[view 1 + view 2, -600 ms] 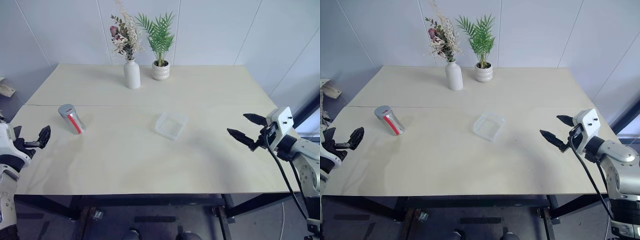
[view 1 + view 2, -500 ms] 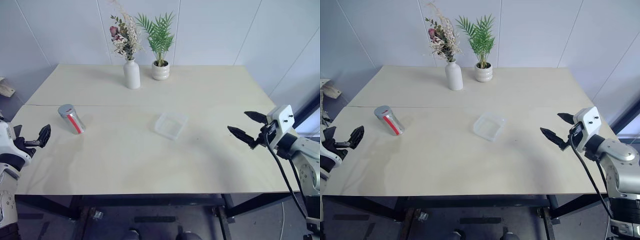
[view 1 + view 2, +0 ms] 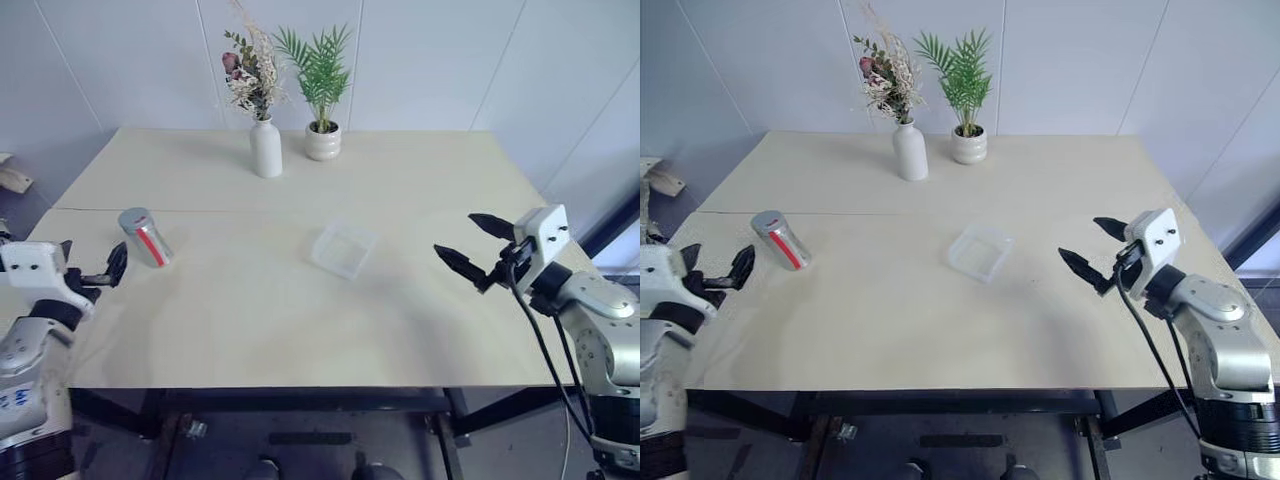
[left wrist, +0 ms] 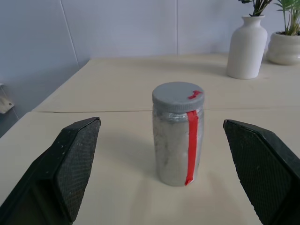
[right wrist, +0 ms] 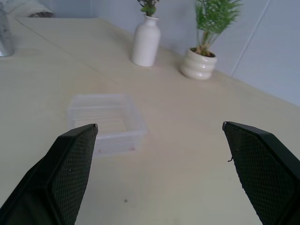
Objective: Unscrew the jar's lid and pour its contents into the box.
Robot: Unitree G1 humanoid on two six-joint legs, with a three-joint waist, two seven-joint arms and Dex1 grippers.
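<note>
left gripper (image 3: 112, 268) wide, empty, lower left | right gripper (image 3: 468, 245) wide, empty, right | jar (image 3: 145, 237) just beyond left gripper, upright, long axis vertical, lid (image 4: 178, 96) on top | box (image 3: 342, 250) frame centre

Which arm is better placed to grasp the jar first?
Left. The left gripper hangs open just beside the upright jar, which stands between its fingers in the wrist view. The right gripper is across the table, beyond the box.
</note>
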